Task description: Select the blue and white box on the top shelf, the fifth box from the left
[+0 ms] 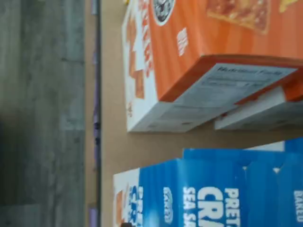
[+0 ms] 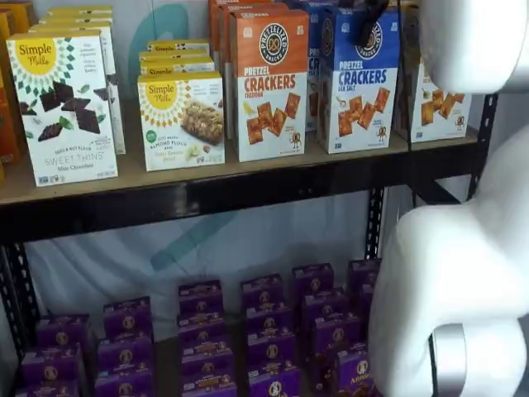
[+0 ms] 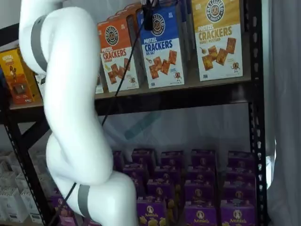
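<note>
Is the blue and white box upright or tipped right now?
Upright. In both shelf views the blue and white box stands on its base on the top shelf, front label facing out, level with neighbouring cartons.

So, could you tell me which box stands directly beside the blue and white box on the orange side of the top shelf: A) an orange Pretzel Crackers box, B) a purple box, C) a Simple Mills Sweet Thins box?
A: in a shelf view the orange Pretzel Crackers box stands right beside the blue and white box on the top shelf.

The wrist view, turned sideways, looks closely down onto the top shelf (image 1: 142,146). Both shelf views face the rack from farther out, sharing the blue and white box (image 2: 358,87).
</note>
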### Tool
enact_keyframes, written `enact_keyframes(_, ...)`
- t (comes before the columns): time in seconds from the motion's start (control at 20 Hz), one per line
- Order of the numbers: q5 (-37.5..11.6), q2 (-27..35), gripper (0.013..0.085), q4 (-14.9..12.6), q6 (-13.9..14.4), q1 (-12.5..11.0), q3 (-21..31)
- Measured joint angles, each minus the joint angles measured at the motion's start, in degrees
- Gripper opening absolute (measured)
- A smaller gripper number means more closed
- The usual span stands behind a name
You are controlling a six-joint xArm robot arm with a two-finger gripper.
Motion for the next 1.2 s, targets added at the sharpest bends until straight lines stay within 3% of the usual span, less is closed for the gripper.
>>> enact_keyframes(0.25, 3.7, 1.7, 0.085, -2.3, 0.0, 0.5, -2.4)
enact_keyframes(0.65, 4.8, 2.1, 0.085, -2.1, -0.2, 0.0, -3.2)
enact_keyframes(0.75, 5.0, 2.2, 0.077, -1.6, -0.2, -0.2, -3.4)
enact_keyframes(0.95, 5.5, 2.4, 0.069, -1.3, -0.3, -0.4, -4.1)
enact_keyframes(1.2, 6.0, 2.5, 0.069, -1.4, -0.3, -0.5, -4.7)
